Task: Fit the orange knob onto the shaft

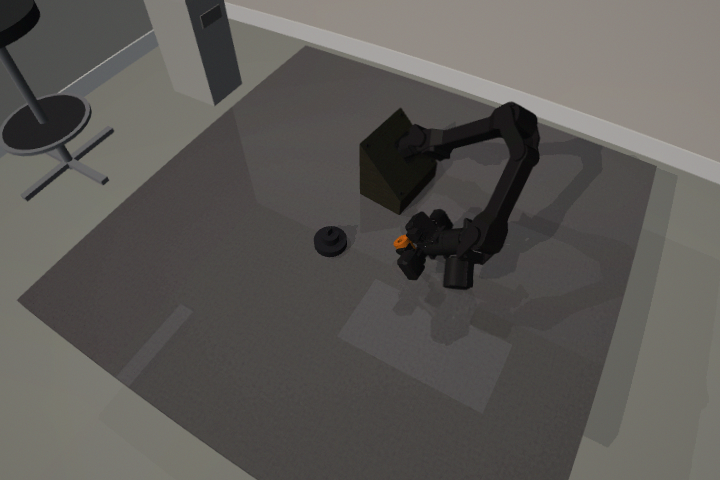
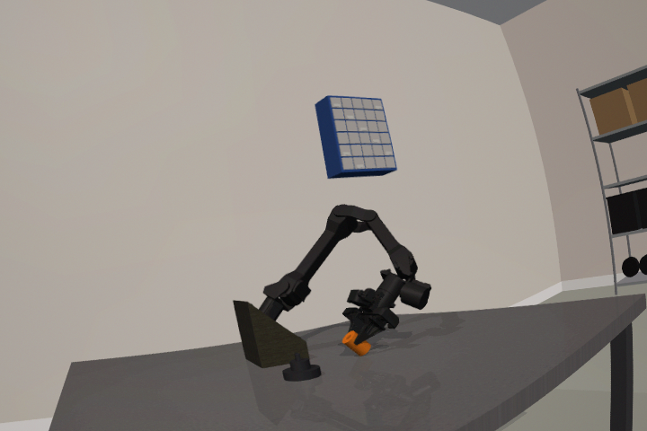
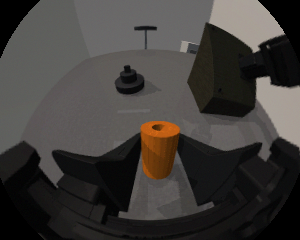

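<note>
The orange knob is a ribbed cylinder, held low over the table and tilted. Its hole end faces up and towards the pedestal side. My gripper is shut on the knob, one finger against each side in the wrist view. The round dark pedestal stands apart from the knob, to its left in the top and exterior views and beyond it in the wrist view. The short shaft stands bare on top. The flat sides of hole and shaft cannot be made out.
A dark wedge-shaped block carries the arm's base. It stands behind the pedestal in the top view and at the right in the wrist view. The table carries block and pedestal. A stool stands beyond its edge.
</note>
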Tool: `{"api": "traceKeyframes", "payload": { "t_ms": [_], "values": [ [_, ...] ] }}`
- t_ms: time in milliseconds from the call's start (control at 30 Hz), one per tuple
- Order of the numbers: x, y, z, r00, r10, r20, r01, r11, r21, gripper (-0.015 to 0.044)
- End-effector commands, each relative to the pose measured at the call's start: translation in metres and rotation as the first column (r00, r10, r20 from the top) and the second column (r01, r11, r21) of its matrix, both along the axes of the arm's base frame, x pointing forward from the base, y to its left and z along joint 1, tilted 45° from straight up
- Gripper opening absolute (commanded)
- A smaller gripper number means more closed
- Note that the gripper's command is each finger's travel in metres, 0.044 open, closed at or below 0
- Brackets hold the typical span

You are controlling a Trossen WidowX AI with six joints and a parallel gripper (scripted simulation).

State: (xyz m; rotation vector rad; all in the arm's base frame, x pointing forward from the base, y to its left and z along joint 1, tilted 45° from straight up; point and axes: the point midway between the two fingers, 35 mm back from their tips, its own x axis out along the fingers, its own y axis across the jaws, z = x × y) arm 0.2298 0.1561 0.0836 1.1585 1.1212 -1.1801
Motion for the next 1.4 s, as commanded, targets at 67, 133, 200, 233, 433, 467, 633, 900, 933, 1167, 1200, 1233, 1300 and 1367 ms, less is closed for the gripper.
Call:
{"api": "traceKeyframes", "payload": {
  "t_ms": [67,133,200,233,433,467,633,900,933,1167,1200,1233,1300,1367],
  "values": [
    [0.000,0.005,0.004,1.000,-0.007,0.005,0.008,0.994,-0.105,0.0180],
    [0.000,0.007,0.005,1.000,-0.009,0.006,0.010,0.990,-0.139,0.0180],
    [-0.001,0.009,0.006,1.000,-0.011,0.007,0.012,0.985,-0.173,0.0180],
    [-0.001,0.010,0.007,1.000,-0.012,0.008,0.013,0.982,-0.190,0.0180],
    [-0.001,0.016,0.010,1.000,-0.017,0.012,0.020,0.957,-0.290,0.0180],
    [-0.001,0.015,0.010,1.000,-0.017,0.012,0.020,0.959,-0.284,0.0180],
    [-0.001,0.014,0.010,1.000,-0.014,0.011,0.016,0.966,-0.258,0.0233],
    [-0.001,0.014,0.010,1.000,-0.014,0.011,0.016,0.966,-0.258,0.0260],
    [-0.001,0.014,0.010,1.000,-0.014,0.011,0.016,0.966,-0.258,0.0260],
    [-0.001,0.014,0.010,1.000,-0.014,0.011,0.016,0.966,-0.258,0.0260],
    [-0.001,0.014,0.010,1.000,-0.014,0.011,0.016,0.966,-0.258,0.0260],
    [-0.001,0.014,0.010,1.000,-0.014,0.011,0.016,0.966,-0.258,0.0260],
    [-0.001,0.014,0.010,1.000,-0.014,0.011,0.016,0.966,-0.258,0.0260],
    [-0.001,0.014,0.010,1.000,-0.014,0.011,0.016,0.966,-0.258,0.0260]
  ]
}}
